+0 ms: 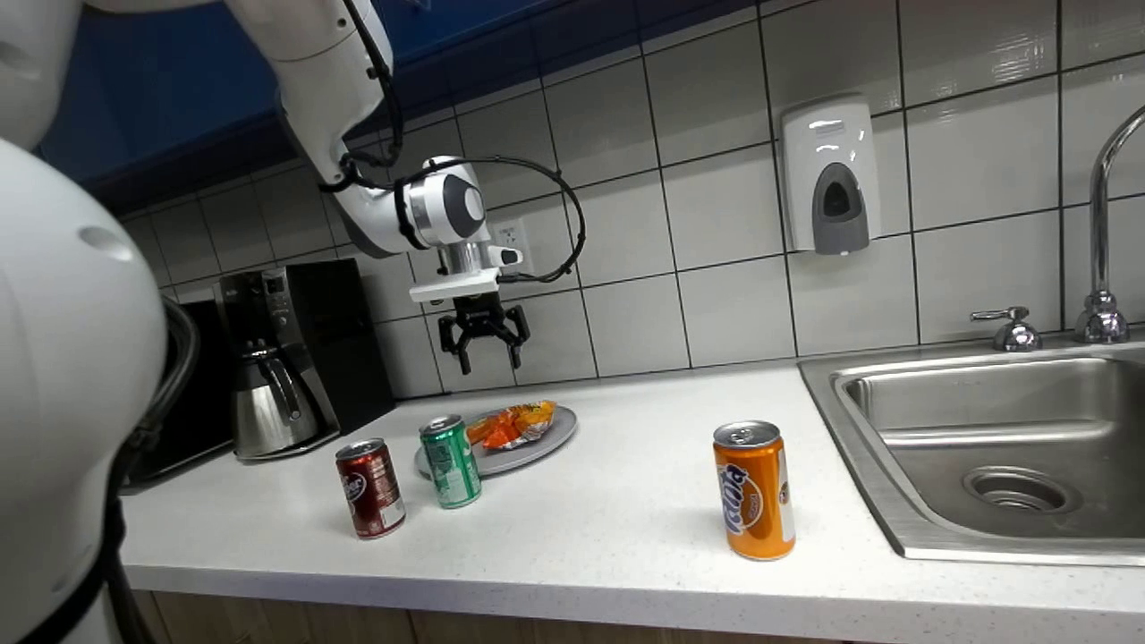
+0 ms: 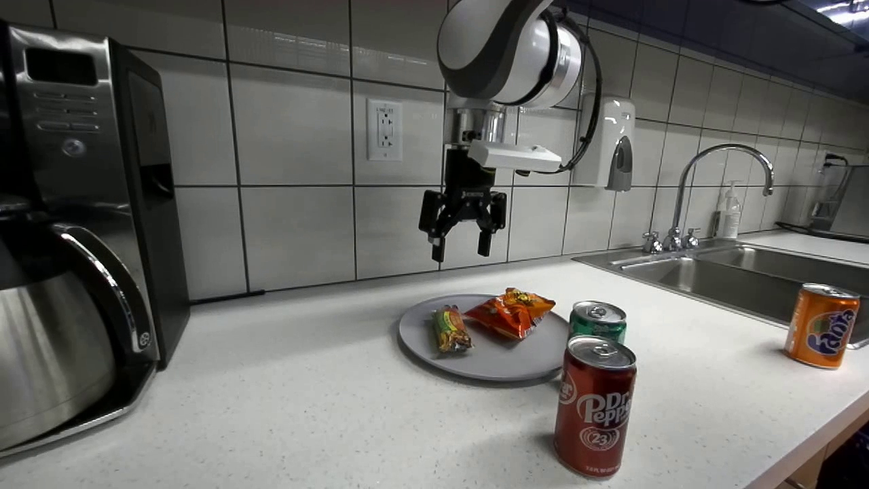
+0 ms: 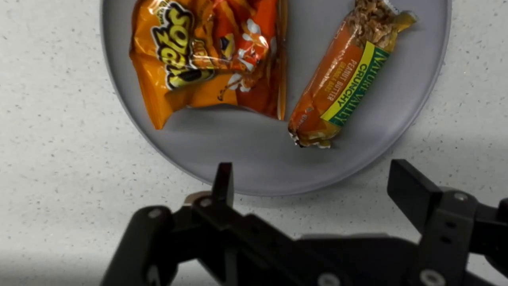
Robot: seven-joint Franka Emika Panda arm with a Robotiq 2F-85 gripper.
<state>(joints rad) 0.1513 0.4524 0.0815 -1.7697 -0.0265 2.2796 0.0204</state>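
Snack bag (image 3: 210,59) and granola bar (image 3: 345,83) both lie on a gray plate (image 3: 254,151), itself on the white counter (image 1: 617,501), nearest things to the gripper (image 2: 461,248). Bag is orange-red and crumpled; bar has an orange wrapper with yellow and green bands, print reads "Crunchy" and "Peanut Butter". The two sit just beside each other, bar slanted in the wrist view; can't tell if they touch. Gripper points down, jaws spread wide, nothing in its hold, hanging in the air well above counter level, touching neither plate nor snacks. Green can (image 1: 452,461) stands upright just beside the plate, contact unclear. Red can (image 2: 597,407), printed "Dr Pepper", upright near the green one and partly hiding it in an exterior view. Orange can (image 1: 754,492), also upright, well apart from those two, near the steel sink (image 1: 859,447). Faucet (image 1: 1100,233) rises behind the sink, pump bottle (image 2: 730,212) close by. Coffee maker (image 1: 326,331) with a steel pot (image 1: 268,411) at the opposite end of the counter. Tiled wall (image 2: 292,122) behind, carrying an outlet (image 2: 385,129) and a white-gray soap dispenser (image 1: 827,134).
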